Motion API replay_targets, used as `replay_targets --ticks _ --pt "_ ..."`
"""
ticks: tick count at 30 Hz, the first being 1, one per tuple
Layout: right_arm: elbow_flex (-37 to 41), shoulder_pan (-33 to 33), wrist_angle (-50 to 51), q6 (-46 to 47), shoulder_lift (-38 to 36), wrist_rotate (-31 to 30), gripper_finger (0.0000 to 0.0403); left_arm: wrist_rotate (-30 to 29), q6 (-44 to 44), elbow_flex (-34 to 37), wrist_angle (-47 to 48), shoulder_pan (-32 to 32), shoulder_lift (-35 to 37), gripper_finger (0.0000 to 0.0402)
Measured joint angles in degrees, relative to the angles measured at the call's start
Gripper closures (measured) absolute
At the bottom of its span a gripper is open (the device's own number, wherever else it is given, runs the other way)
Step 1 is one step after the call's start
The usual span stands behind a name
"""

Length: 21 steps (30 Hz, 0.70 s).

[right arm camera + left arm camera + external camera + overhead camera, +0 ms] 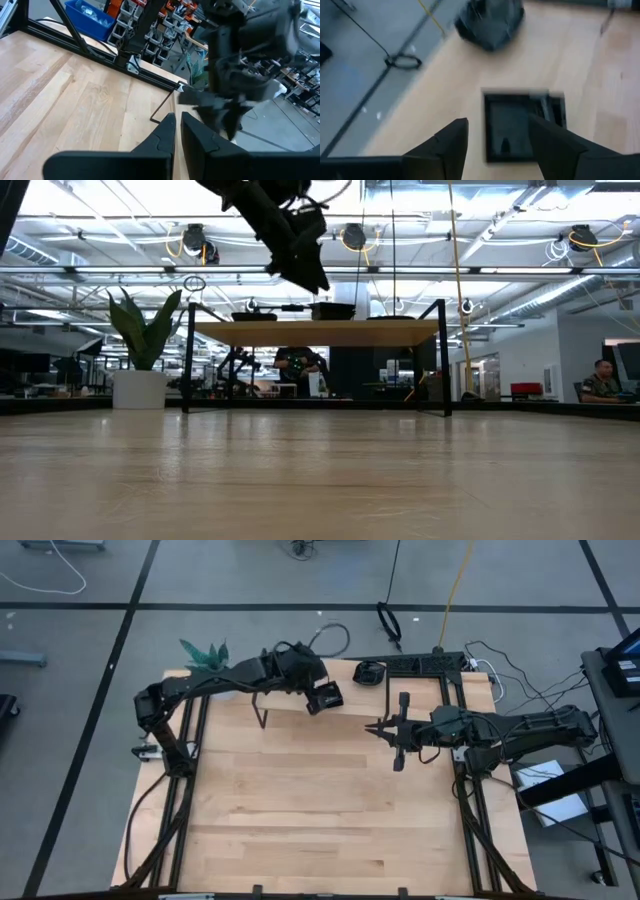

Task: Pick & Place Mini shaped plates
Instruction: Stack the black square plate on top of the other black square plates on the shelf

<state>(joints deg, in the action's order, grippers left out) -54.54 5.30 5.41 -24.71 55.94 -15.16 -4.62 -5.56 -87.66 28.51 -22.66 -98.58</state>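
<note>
A square black mini plate (507, 120) shows blurred just past my left gripper's (497, 140) open fingers, near the table's far edge. In the high view the plate (326, 698) sits at that gripper's (312, 690) tips. The right wrist view shows my left gripper at the end of the left arm. Whether it rests on the wood I cannot tell. A rounded black object lies at the far edge (490, 22). My right gripper (378, 727) waits shut (178, 127) over the table's right half, pointing left. My left gripper has its fingers (452, 145) apart, one on each side of the square plate's near edge (510, 150), coming at it slanting down from the table's left. I cannot tell whether either finger touches the plate.
A potted green plant (205, 655) stands at the far left corner (145, 330). A thin bent dark rod (262, 715) (160, 110) stands on the wood beside the left arm. Black frame rails (430, 665) border the table. Bare wood (320, 810) fills the near half.
</note>
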Motion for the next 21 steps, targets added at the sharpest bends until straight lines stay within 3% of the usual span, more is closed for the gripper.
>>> replay_targets --ticks 12,21 --pt "0.0 0.0 -0.4 0.2 0.0 0.0 0.0383 -1.5 -0.2 0.1 1.1 1.0 -3.4 0.0219" --pt "0.0 0.0 -0.4 0.2 0.0 0.0 0.0383 -1.4 0.8 0.0 0.7 1.0 -4.9 0.0214"
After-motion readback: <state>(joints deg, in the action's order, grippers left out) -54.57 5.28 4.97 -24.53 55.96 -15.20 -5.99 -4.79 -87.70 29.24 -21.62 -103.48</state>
